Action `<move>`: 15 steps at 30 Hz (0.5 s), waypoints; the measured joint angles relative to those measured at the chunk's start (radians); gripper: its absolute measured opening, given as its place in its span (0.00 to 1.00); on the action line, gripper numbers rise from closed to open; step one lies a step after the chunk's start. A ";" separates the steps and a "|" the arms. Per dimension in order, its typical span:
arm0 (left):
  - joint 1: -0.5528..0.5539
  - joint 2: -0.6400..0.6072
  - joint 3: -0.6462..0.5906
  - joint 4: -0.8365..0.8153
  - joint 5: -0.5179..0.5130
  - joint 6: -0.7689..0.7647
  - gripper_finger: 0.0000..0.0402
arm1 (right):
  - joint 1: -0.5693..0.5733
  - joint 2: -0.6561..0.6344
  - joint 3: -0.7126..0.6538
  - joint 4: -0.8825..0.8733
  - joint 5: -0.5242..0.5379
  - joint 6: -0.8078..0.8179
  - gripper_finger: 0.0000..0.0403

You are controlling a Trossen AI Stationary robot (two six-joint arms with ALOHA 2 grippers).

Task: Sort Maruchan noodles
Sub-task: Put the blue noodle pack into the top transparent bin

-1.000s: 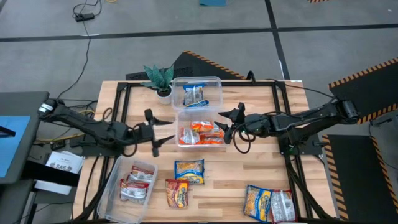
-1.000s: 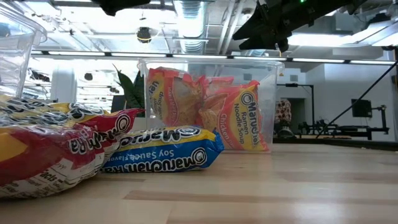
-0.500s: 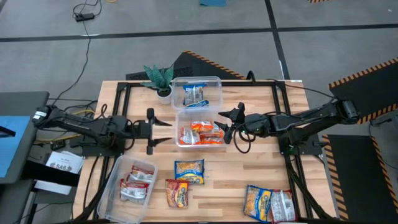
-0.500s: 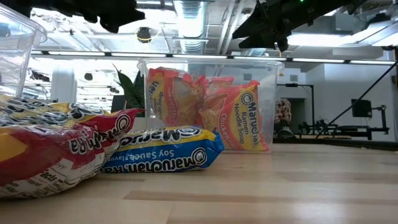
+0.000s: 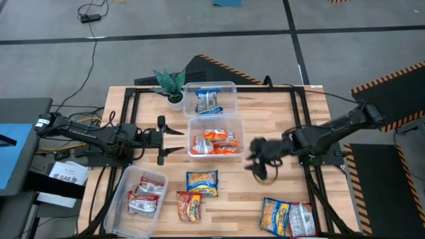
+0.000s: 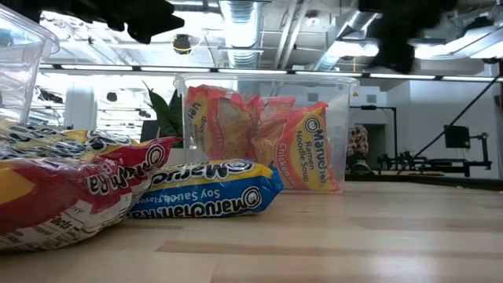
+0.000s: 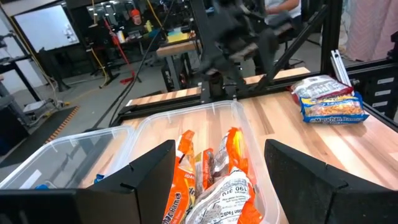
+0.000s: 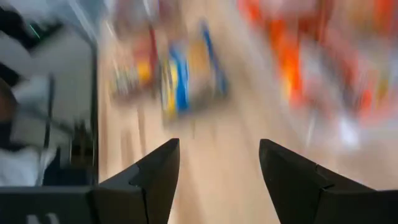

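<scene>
Orange packets [image 6: 302, 153] reading "Maruchan Ramen Noodle Soup" stand in the middle clear tub [image 5: 214, 120]; a blue "Maruchan Soy Sauce Flavor" packet [image 6: 206, 196] lies on the tabletop [image 5: 269, 106]. The left end effector [image 5: 166, 139] and right end effector [image 8: 217, 168] both gape open, empty.

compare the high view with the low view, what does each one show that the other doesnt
Only the high view shows the left gripper beside the middle tub, the right gripper past its other side, the far tub with blue packets, and two packets at the near right corner. Only the low view shows the room's ceiling lights and the packets' printed fronts. Both show the orange packets in the middle tub and the loose blue packet.
</scene>
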 joint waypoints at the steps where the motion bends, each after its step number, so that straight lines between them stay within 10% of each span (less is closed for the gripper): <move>1: 0.000 0.000 0.000 0.000 0.000 -0.001 0.59 | 0.040 0.010 0.012 -0.069 -0.006 0.061 0.61; 15: 0.000 0.000 0.000 -0.001 -0.001 0.001 0.59 | 0.363 0.289 0.022 -0.228 -0.349 0.583 0.61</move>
